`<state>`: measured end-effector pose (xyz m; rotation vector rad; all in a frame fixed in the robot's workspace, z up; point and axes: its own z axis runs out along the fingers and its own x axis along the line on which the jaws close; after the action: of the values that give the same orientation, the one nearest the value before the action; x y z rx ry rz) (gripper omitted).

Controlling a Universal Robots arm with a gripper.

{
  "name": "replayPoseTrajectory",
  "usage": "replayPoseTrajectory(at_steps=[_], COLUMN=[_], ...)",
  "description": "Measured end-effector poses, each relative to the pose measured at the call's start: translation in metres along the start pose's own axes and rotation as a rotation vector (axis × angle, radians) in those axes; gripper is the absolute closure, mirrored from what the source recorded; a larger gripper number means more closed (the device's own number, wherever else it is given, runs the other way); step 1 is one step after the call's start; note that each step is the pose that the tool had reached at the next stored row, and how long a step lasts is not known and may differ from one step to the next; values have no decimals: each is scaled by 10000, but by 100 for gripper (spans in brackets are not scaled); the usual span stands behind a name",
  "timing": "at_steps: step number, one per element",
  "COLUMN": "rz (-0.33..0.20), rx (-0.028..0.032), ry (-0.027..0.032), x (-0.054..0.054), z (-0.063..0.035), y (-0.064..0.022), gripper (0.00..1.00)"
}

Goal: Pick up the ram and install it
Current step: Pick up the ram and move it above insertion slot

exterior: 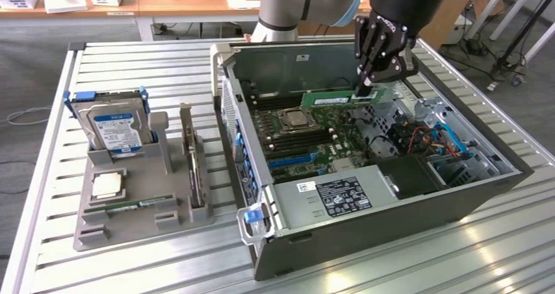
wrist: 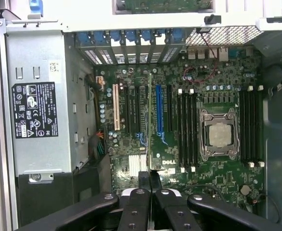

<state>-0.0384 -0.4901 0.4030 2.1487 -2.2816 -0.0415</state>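
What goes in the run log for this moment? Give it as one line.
gripper: shut on ram | place: above motherboard inside open computer case | ram: not yet in a slot

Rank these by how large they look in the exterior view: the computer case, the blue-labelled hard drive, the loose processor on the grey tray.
1. computer case, by far the largest
2. hard drive
3. processor, the smallest

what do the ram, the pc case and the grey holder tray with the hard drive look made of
ram: green circuit board, likely fibreglass laminate, with a white label on its face.
case: seems to be dark grey painted sheet metal, judging by its thin folded edges; semi-matte.
holder tray: matte grey, probably plastic, with blocky moulded or printed slots.
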Motion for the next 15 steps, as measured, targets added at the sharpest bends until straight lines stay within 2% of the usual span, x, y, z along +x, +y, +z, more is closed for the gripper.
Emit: replayPoseTrajectory(at_steps=[7,15], rz=[-154,-155], rx=[-2,-2], ry=[4,-1], x=[-16,-139], z=[8,47], y=[1,7], gripper=[89,89])
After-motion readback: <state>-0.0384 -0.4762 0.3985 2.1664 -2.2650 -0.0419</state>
